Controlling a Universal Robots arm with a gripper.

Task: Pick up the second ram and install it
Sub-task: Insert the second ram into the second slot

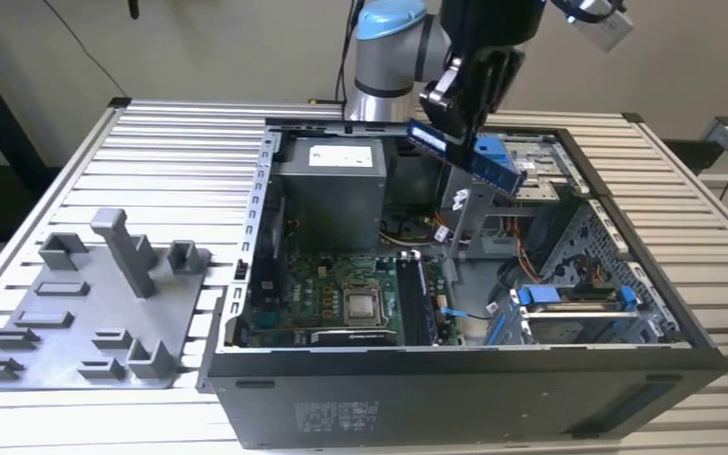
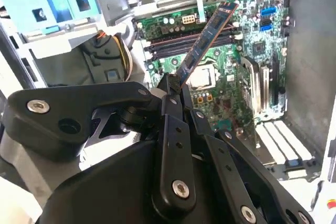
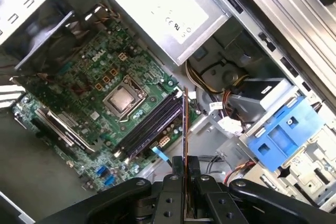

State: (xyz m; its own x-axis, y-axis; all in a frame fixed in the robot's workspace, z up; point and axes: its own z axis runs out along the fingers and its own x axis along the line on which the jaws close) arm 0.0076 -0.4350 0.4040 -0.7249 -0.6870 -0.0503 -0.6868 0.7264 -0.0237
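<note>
The gripper pinches the second ram between its closed fingers. The stick hangs in the air over the open computer case. Its long axis slopes down toward the exterior view's right. In the second wrist view its free end points toward the motherboard. The case lies on a slatted metal table, with a grey tray beside it and a plain wall behind.

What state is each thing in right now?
second ram, held tilted above the open case, not in a slot.
gripper, shut on the second ram.
computer case, lying on its side, side panel off.
processor, uncovered on the motherboard.
grey tray, flat on the table.
</note>
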